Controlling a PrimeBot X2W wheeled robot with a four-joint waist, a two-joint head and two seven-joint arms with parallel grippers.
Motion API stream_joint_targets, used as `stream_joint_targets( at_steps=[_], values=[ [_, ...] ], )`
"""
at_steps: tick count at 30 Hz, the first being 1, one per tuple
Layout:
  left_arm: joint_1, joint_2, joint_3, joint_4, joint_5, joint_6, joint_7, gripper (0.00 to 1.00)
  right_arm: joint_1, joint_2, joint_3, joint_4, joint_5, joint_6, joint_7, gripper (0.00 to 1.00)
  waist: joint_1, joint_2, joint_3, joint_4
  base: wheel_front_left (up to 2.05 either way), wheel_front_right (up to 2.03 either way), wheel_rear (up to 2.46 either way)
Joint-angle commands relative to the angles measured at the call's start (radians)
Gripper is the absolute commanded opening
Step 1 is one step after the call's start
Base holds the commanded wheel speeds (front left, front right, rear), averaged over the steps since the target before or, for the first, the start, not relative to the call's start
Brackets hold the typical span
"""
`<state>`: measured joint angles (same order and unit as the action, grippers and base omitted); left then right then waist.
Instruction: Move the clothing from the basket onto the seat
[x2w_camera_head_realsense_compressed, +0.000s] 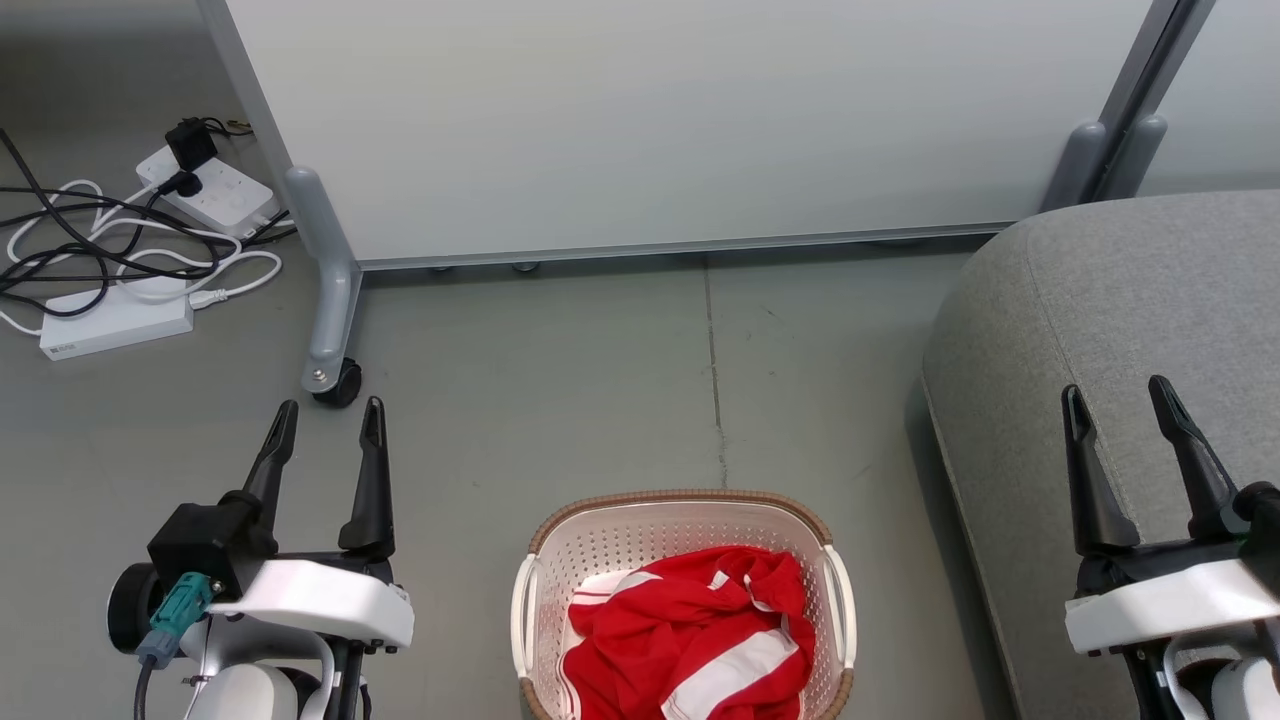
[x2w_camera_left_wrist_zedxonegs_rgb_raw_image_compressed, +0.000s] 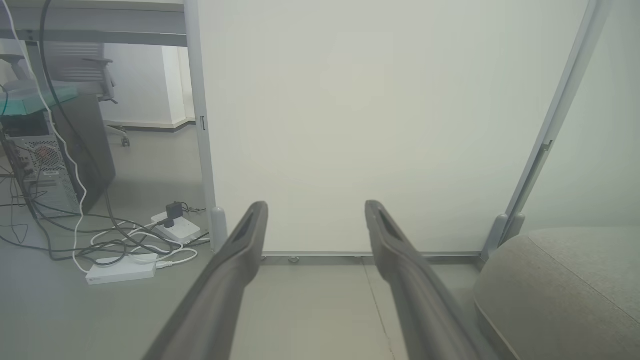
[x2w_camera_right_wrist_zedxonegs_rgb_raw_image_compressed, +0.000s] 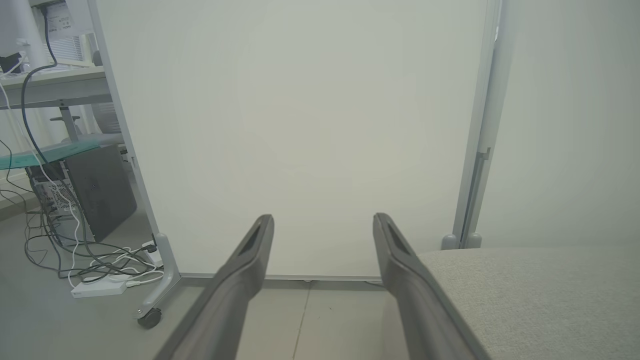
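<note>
We hold our left end effector (x2w_camera_head_realsense_compressed: 331, 404) spread and empty above bare floor (x2w_camera_head_realsense_compressed: 560, 400); the basket (x2w_camera_head_realsense_compressed: 680, 497) lies low to its right, the red clothing (x2w_camera_head_realsense_compressed: 690, 630) heaped inside (nothing grasped). Our right end effector (x2w_camera_head_realsense_compressed: 1114, 386) gapes empty at the rounded left edge of the seat (x2w_camera_head_realsense_compressed: 1120, 290), with open floor running ahead to the partition (x2w_camera_head_realsense_compressed: 650, 120)

Clothing (x2w_camera_head_realsense_compressed: 690, 640) in basket (x2w_camera_head_realsense_compressed: 680, 515), seat (x2w_camera_head_realsense_compressed: 1110, 300) right
</note>
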<state>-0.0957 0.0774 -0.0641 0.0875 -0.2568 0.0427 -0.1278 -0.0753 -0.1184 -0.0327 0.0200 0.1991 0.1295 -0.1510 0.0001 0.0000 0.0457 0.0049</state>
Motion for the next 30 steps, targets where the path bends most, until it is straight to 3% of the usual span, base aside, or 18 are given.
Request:
stream_joint_targets(
  at_steps=[1,14,30],
  values=[
    [-0.001,0.005,0.009,0.000,0.021,0.006,0.003,1.00,0.012,0.006,0.005,-0.011,-0.012,0.002,-0.022,1.00,-0.0001,0.0000,-0.001,-0.001,0.00,0.00,0.00],
    [0.010,0.012,0.014,0.022,0.107,0.021,0.037,1.00,0.044,0.068,0.044,0.062,-0.056,0.002,-0.120,1.00,-0.0001,0.0000,-0.010,-0.001,0.00,0.00,0.00],
    [0.026,0.009,-0.014,0.034,0.076,0.019,0.044,1.00,0.028,0.066,0.012,0.133,-0.020,0.002,-0.117,1.00,-0.0001,0.0000,-0.016,-0.002,0.00,0.00,0.00]
  ],
)
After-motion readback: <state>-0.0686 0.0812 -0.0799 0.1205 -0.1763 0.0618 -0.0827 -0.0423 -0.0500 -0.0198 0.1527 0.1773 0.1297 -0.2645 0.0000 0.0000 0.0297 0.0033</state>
